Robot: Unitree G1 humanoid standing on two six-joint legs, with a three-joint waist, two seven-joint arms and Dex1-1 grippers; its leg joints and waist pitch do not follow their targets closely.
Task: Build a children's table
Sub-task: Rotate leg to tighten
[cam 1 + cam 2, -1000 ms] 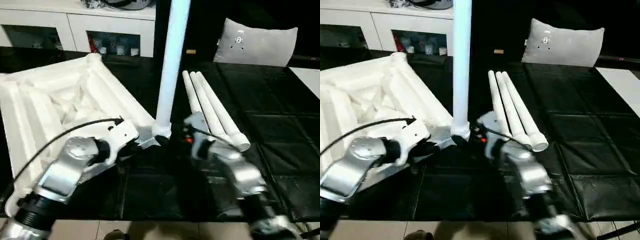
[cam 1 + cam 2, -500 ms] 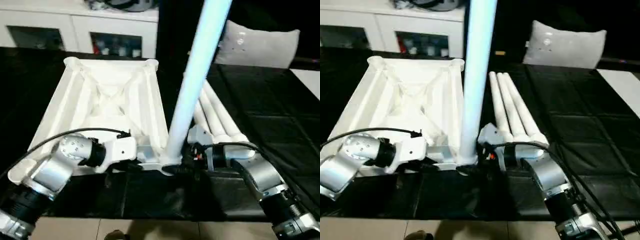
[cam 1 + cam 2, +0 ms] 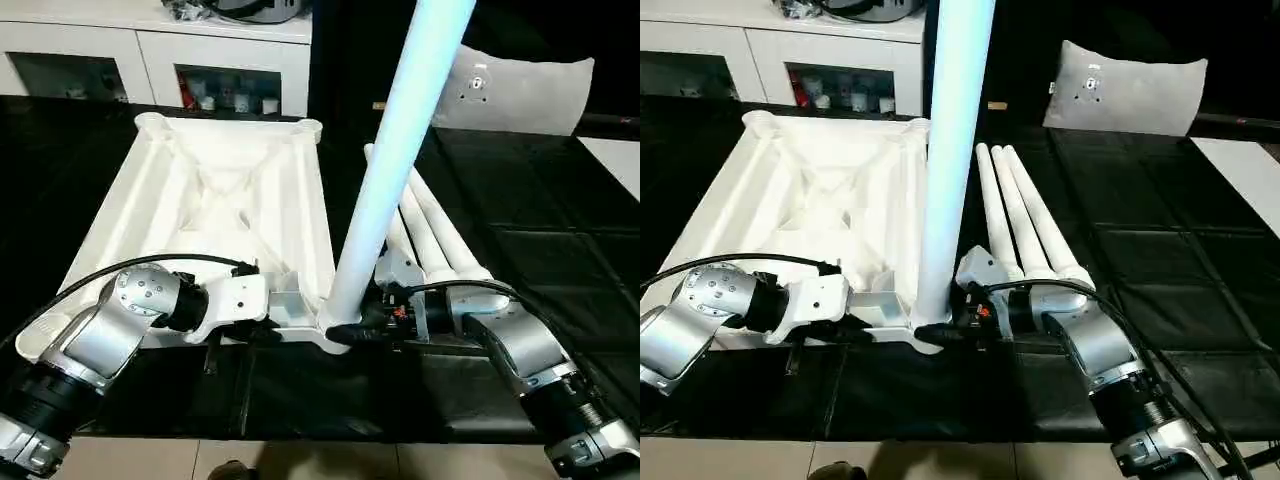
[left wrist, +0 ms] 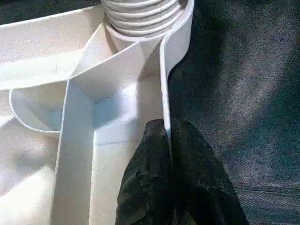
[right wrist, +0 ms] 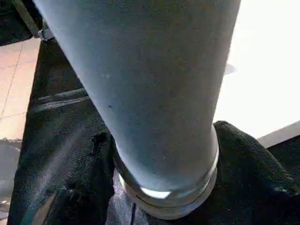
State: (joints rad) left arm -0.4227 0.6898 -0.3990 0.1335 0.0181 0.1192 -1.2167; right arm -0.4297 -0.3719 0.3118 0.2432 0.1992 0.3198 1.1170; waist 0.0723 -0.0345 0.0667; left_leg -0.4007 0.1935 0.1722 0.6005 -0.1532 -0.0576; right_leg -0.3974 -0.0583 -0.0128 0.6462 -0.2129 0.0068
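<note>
1. Right gripper [image 3: 952, 333] is clamped on the foot of the upright leg [image 3: 952, 150], black fingers [image 5: 243, 168] wrapped round its base.
2. Left gripper [image 4: 169, 154] pinches the thin rim wall of the table top [image 3: 215, 215], right beside the corner socket [image 4: 145, 18].
3. That leg stands in the near-right corner socket, leaning slightly away.
4. The top lies ribbed side up on the black mat [image 3: 540, 250], near its front edge.
5. Three spare legs [image 3: 1025, 225] lie side by side, just right of the top.
</note>
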